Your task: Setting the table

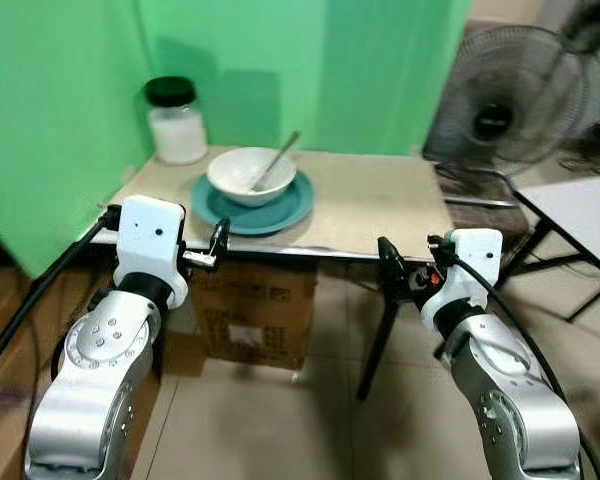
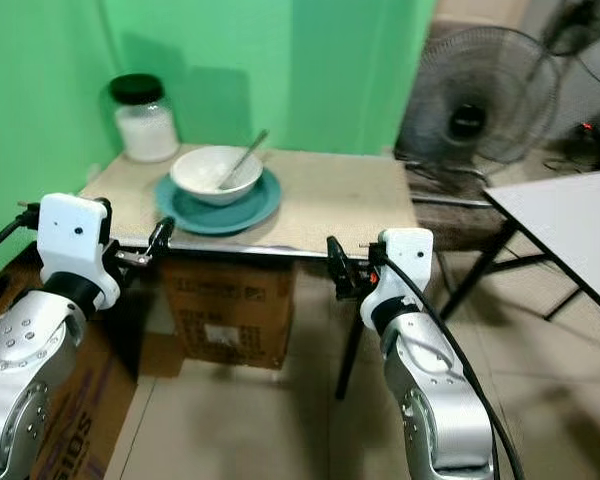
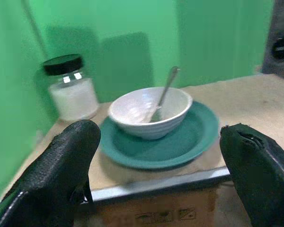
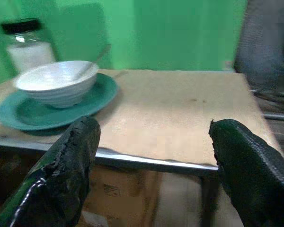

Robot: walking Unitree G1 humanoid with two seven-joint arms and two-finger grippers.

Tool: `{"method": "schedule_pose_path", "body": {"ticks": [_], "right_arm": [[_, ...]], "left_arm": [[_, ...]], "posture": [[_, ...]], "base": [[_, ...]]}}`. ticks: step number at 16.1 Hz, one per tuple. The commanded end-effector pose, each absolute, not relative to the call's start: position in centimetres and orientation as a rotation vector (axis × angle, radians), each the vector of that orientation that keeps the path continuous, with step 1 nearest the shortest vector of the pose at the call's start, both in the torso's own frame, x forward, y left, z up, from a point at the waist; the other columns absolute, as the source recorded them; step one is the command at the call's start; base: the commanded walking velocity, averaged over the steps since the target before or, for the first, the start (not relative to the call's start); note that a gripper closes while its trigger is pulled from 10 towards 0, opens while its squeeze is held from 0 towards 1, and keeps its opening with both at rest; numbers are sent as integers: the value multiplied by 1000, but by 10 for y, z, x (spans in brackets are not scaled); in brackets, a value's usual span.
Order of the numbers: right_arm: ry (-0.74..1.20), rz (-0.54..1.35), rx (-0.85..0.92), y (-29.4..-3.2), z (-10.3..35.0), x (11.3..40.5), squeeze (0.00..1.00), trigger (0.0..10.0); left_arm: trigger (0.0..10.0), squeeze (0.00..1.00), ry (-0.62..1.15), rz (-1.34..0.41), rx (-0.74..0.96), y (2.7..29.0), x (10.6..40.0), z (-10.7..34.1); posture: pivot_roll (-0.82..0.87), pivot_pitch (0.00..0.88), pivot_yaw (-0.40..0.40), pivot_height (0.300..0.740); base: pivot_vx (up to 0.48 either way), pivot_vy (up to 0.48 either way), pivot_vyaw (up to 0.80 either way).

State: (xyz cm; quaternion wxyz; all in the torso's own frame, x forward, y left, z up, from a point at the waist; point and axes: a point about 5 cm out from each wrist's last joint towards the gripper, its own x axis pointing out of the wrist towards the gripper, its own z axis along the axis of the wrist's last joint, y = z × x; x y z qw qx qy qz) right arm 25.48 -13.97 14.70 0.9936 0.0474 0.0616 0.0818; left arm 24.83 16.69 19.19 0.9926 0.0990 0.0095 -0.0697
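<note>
I stand before a small table point(image 1: 380, 205) with a beige top, and a green wall is behind it. On the left part of the table lies a teal plate point(image 1: 280, 212), and a white bowl point(image 1: 242, 172) sits on this plate. A metal spoon point(image 1: 278, 160) leans inside the bowl, with its handle pointing to the far right. Far left of the plate stands a glass jar point(image 1: 177, 122) with a black lid and something white inside.

My left gripper point(image 3: 161, 165) is at the near edge of the table, just before the plate, with its fingers spread wide and holding nothing. My right gripper point(image 4: 154, 165) is at the near edge too, more to the right, also spread and empty. Under the table is a cardboard box point(image 1: 255, 310), and a fan point(image 1: 505, 105) stands far right.
</note>
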Motion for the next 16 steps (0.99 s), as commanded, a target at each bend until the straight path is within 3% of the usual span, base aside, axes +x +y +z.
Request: {"method": "schedule_pose_path", "body": {"ticks": [1, 16], "right_arm": [[124, 143, 64, -141, 146, 258, 0, 10000], [90, 213, 66, -136, 149, 267, 0, 10000]], "left_arm": [[10000, 0, 27, -154, 196, 165, 249, 192], [10000, 0, 28, -161, 219, 166, 250, 193]], "posture": [[9, 0, 6, 740], [24, 0, -3, 740]], "base": [[319, 0, 0], [317, 0, 0]]}}
